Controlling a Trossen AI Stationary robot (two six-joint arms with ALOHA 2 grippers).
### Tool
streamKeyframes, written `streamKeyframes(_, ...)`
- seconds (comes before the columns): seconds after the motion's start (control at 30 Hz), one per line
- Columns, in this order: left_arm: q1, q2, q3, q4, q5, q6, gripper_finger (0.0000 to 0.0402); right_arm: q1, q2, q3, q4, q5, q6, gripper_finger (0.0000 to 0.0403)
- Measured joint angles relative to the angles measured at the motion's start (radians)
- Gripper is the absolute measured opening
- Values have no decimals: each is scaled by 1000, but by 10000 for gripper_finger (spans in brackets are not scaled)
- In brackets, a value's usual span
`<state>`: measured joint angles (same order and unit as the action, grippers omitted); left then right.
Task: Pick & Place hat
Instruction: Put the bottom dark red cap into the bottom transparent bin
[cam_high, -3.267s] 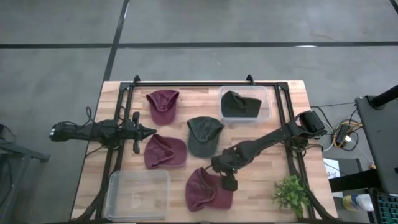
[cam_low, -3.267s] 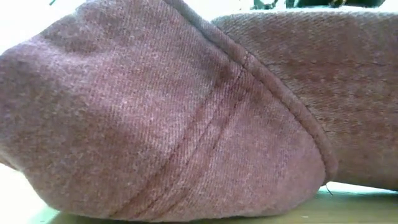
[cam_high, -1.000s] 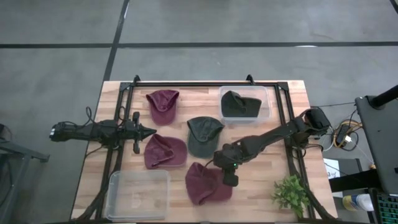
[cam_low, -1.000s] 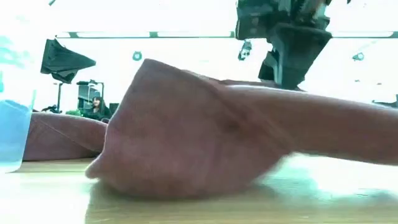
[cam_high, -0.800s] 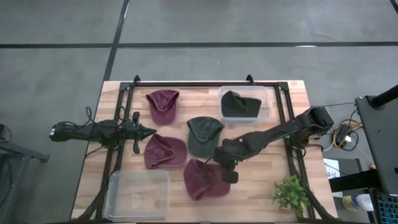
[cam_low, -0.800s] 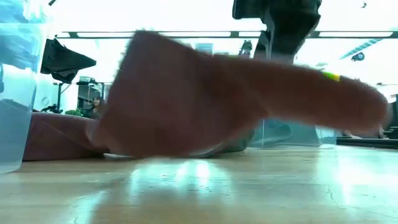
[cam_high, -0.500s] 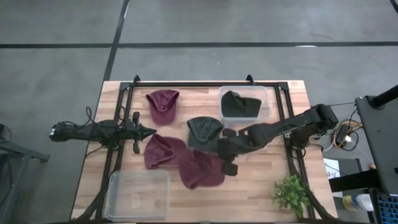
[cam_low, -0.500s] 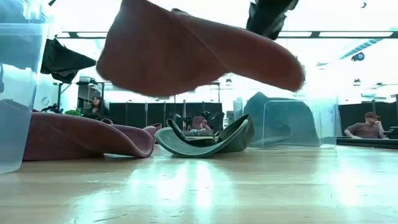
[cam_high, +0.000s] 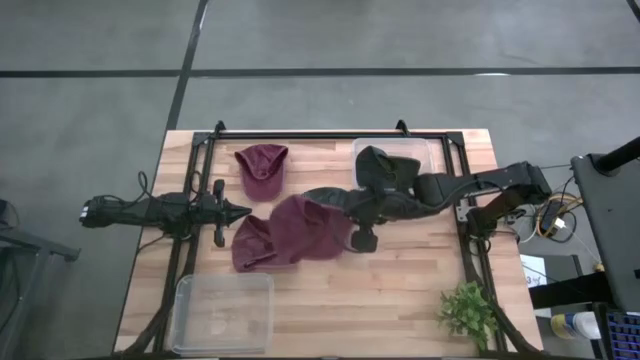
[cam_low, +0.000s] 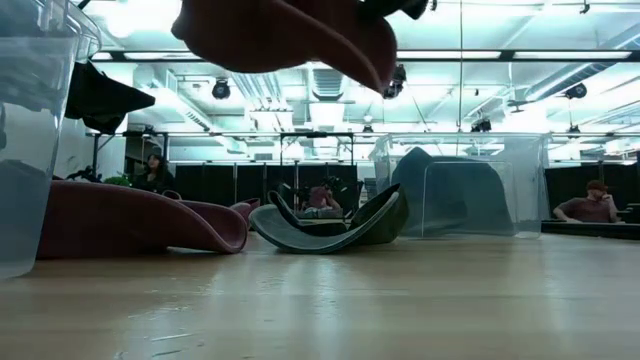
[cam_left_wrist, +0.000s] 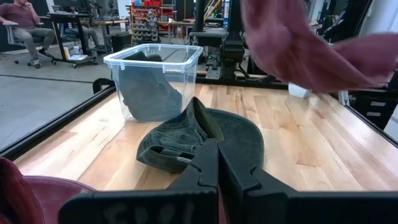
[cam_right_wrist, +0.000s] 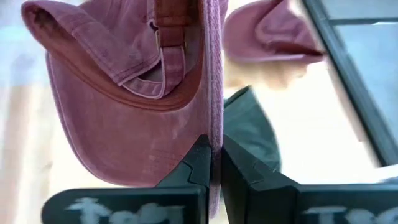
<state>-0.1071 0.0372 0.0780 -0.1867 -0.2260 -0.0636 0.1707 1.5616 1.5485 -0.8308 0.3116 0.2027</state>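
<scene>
My right gripper (cam_high: 347, 224) is shut on a maroon hat (cam_high: 300, 228), which is held in the air over the middle of the table. In the low view this hat (cam_low: 290, 35) is high above the wood. Below it a green hat (cam_low: 330, 225) lies on the table with its brim up, and a second maroon hat (cam_high: 255, 248) lies on the table beside it. A third maroon hat (cam_high: 262, 168) rests at the far left. My left gripper (cam_high: 240, 211) waits shut at the table's left, well above the wood. My right gripper pinches a cloth edge of the maroon hat (cam_right_wrist: 215, 118) between its two fingers, near the strap and buckle (cam_right_wrist: 168, 36) at the hat's back opening. The fingers come slanting down from the table's right. The hat sticks out toward the left, inside showing, clear of the table.
A clear bin (cam_high: 432, 160) holding a dark green hat (cam_high: 385, 168) stands at the far right. An empty clear bin (cam_high: 222, 310) sits at the near left. A green plant (cam_high: 468, 312) is at the near right corner. A black frame (cam_high: 300, 134) rims the table.
My right gripper has risen and gone from the near edge toward the far edge and left, and has shut. The maroon hat came off the wood, lifted clear, and now hangs over the green hat and the second maroon hat.
</scene>
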Motion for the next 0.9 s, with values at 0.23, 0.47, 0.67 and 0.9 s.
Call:
streamKeyframes(0.23,0,0,-1,11,-6,91,0,-69,0,40,34,40,-86,13)
streamKeyframes(0.47,0,1,-8,72,-18,57,0,-146,0,87,75,85,-185,13)
streamKeyframes(0.67,0,4,-11,190,3,-148,0,-205,0,95,135,85,-238,13)
streamKeyframes(0.9,0,5,-11,311,-11,-239,0,-236,0,95,164,81,-267,13)
